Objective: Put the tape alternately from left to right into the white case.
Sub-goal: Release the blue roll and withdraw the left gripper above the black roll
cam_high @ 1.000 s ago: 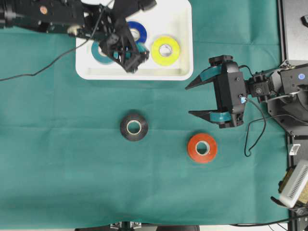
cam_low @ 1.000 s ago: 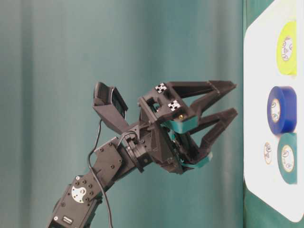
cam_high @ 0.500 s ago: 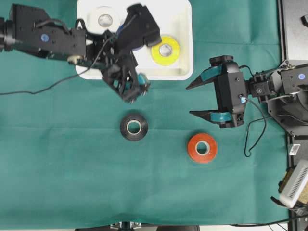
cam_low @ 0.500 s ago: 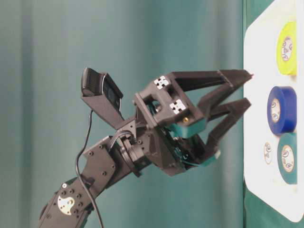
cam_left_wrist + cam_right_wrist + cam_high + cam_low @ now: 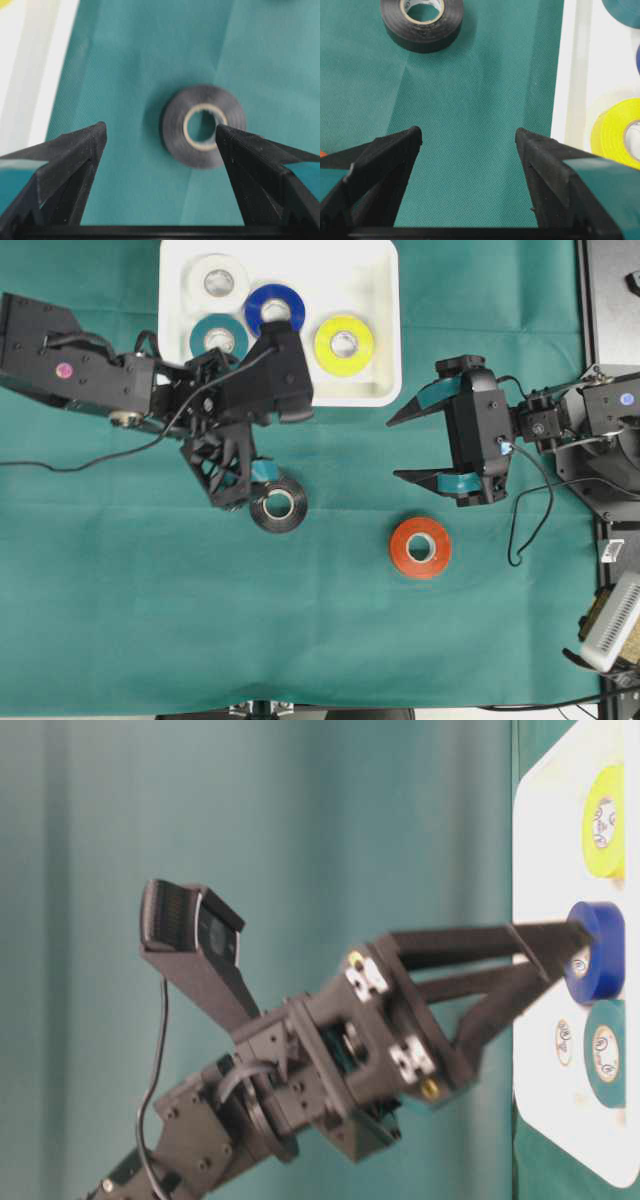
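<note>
The white case (image 5: 378,390) at the top holds white (image 5: 218,280), blue (image 5: 275,310), teal (image 5: 218,338) and yellow (image 5: 344,344) tape rolls. On the green cloth lie a black roll (image 5: 278,505) and a red roll (image 5: 420,548). My left gripper (image 5: 240,485) hangs open and empty just left of the black roll. In the left wrist view the black roll (image 5: 174,131) lies ahead of the open gripper (image 5: 160,127), nearer the right finger. My right gripper (image 5: 392,450) is open and empty right of the case, above the red roll. Its wrist view shows the open gripper (image 5: 468,132), the black roll (image 5: 422,37) and the yellow roll (image 5: 615,135).
A thin cable (image 5: 60,465) trails from the left arm across the cloth. Robot base hardware and a white device (image 5: 610,620) crowd the right edge. From table level the left gripper (image 5: 570,950) stands in front of the case (image 5: 540,870).
My left arm has swung out of the case and over the cloth to the black roll, its jaws still open. The teal roll stays in the case. The right arm has not moved.
</note>
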Robot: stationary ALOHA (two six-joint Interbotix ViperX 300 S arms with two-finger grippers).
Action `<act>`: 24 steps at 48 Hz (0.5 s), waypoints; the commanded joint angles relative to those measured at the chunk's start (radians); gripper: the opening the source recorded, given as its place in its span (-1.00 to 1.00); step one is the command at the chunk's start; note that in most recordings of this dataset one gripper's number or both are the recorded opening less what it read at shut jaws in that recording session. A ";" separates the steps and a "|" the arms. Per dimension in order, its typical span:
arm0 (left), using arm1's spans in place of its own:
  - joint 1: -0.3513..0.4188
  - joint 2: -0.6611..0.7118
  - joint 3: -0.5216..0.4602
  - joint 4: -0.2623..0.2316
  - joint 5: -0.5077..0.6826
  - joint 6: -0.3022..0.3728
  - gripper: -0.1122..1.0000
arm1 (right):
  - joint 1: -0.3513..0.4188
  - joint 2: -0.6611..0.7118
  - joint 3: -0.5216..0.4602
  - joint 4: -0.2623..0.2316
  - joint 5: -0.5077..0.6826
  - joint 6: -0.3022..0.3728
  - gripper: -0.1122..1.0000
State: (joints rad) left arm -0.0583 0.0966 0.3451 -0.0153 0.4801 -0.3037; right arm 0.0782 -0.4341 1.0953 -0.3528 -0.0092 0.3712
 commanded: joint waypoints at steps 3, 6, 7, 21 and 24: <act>-0.015 -0.040 0.015 -0.002 -0.006 0.018 0.30 | 0.002 -0.011 -0.005 0.002 -0.009 0.002 0.64; -0.020 -0.044 0.026 -0.002 -0.008 0.025 0.30 | 0.002 -0.011 -0.005 0.002 -0.009 0.002 0.64; -0.021 -0.046 0.029 -0.002 -0.006 0.028 0.30 | 0.003 -0.011 -0.005 0.002 -0.009 0.002 0.64; -0.040 -0.066 0.066 -0.002 -0.051 0.117 0.30 | 0.003 -0.011 -0.003 0.002 -0.009 0.002 0.64; -0.041 -0.066 0.077 -0.002 -0.072 0.137 0.30 | 0.002 -0.011 -0.005 0.002 -0.009 0.002 0.64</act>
State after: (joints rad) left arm -0.0951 0.0644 0.4249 -0.0153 0.4372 -0.1810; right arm 0.0767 -0.4341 1.0999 -0.3528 -0.0092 0.3712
